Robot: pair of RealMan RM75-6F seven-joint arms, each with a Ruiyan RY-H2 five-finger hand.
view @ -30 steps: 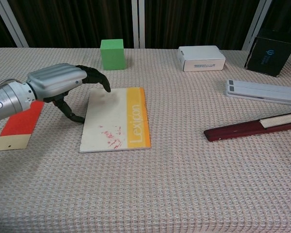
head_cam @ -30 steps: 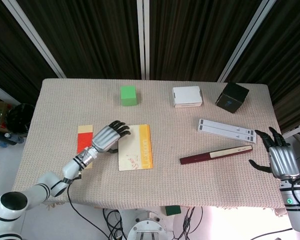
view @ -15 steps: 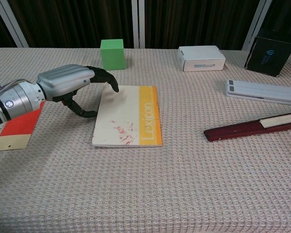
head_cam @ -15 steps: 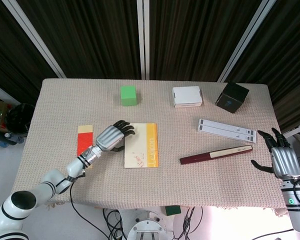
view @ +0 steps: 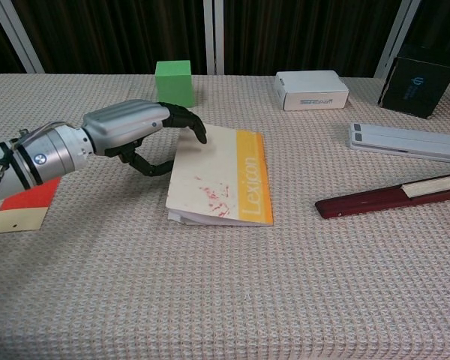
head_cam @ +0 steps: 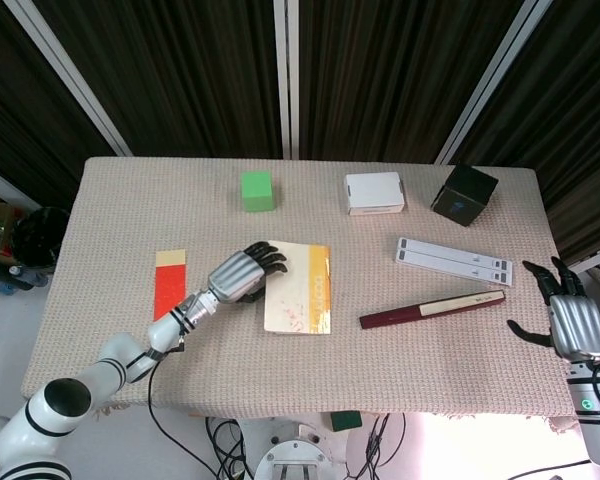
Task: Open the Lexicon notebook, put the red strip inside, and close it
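Note:
The Lexicon notebook (head_cam: pixel 300 290) (view: pixel 225 180) lies closed near the table's middle, cream cover up and orange spine band to the right. My left hand (head_cam: pixel 242 272) (view: pixel 135 127) reaches in from the left. Its fingertips (view: pixel 197 133) press on the cover's upper left corner, and the thumb curls beside the left edge. The red strip (head_cam: pixel 167 290) (view: pixel 30 196), red with a beige end, lies flat to the left, partly behind my left forearm. My right hand (head_cam: pixel 570 320) hovers at the table's right edge with fingers spread and nothing in it; only the head view shows it.
A green cube (head_cam: pixel 256 190) (view: pixel 174 82), a white box (head_cam: pixel 374 193) (view: pixel 311 90) and a black box (head_cam: pixel 464 194) (view: pixel 420 71) stand along the back. A flat grey bar (head_cam: pixel 452 261) (view: pixel 405 141) and a maroon case (head_cam: pixel 430 309) (view: pixel 390 196) lie right of the notebook.
My left hand has slid the notebook to the right, away from the red strip. The right hand has drifted slightly toward the table's right edge.

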